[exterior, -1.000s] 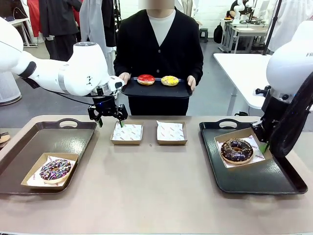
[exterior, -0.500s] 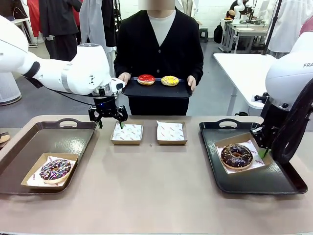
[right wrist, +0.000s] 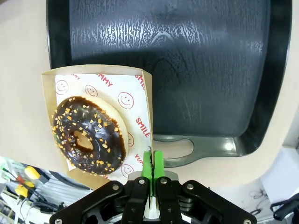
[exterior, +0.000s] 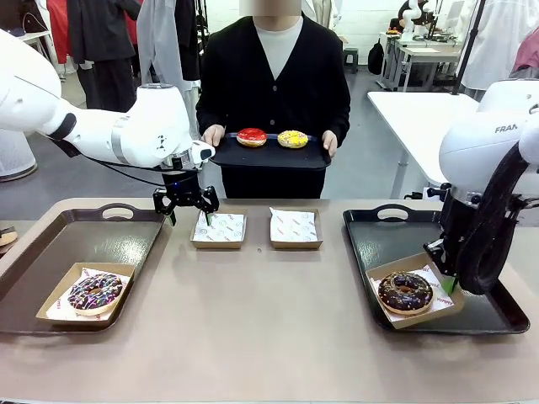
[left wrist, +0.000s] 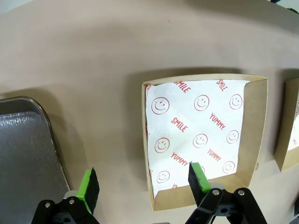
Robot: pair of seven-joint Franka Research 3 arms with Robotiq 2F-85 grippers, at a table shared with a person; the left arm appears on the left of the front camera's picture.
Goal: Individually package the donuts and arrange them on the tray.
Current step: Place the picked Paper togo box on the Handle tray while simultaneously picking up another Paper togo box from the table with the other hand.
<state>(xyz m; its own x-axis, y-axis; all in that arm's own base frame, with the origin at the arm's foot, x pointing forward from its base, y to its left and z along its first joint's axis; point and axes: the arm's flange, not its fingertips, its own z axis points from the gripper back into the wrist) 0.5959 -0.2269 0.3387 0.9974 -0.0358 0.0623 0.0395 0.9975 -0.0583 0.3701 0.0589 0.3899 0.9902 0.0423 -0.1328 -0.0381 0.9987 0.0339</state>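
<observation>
My right gripper (exterior: 446, 279) is shut on the rim of a paper box (exterior: 438, 311) that holds the dark chocolate donut (exterior: 406, 291), over the near part of the right tray (exterior: 379, 231). In the right wrist view the green pads (right wrist: 153, 163) pinch the box wall (right wrist: 148, 107) beside the donut (right wrist: 88, 135). My left gripper (exterior: 187, 206) hangs open above the left rim of an empty lined box (exterior: 219, 229); its fingertips (left wrist: 88, 183) straddle that rim (left wrist: 145, 140). The sprinkled donut (exterior: 94, 291) sits boxed on the left tray (exterior: 101, 240). A person holds a black tray (exterior: 269, 155) with the red donut (exterior: 251, 136) and yellow donut (exterior: 292, 138).
A second empty lined box (exterior: 295, 227) stands right of the first, and its corner shows at the edge of the left wrist view (left wrist: 289, 135). The left tray's corner (left wrist: 23, 149) lies close to my left fingers. Bare tabletop (exterior: 269, 328) spreads between the two trays.
My right gripper has lowered the box with the chocolate donut toward the right tray. The left gripper has stayed almost still above the empty box.
</observation>
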